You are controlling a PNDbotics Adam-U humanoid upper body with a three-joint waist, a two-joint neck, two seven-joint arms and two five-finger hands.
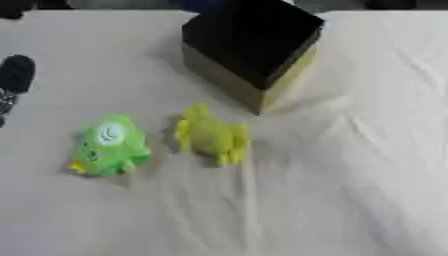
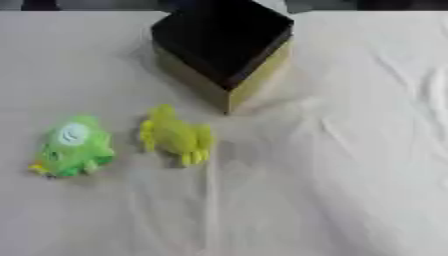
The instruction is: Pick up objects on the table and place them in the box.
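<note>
Left hand is showing at the edge, its state unclear. Both the green toy and yellow toy are lying outside the box.

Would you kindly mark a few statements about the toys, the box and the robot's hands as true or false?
1. Two toys lie on the table: true, a green toy and a yellow toy.
2. The yellow toy is inside the box: false, it lies on the cloth in front of it.
3. The green toy lies to the left of the yellow one: true.
4. The left hand holds the green toy: false, it shows at the left edge, apart from it.
</note>
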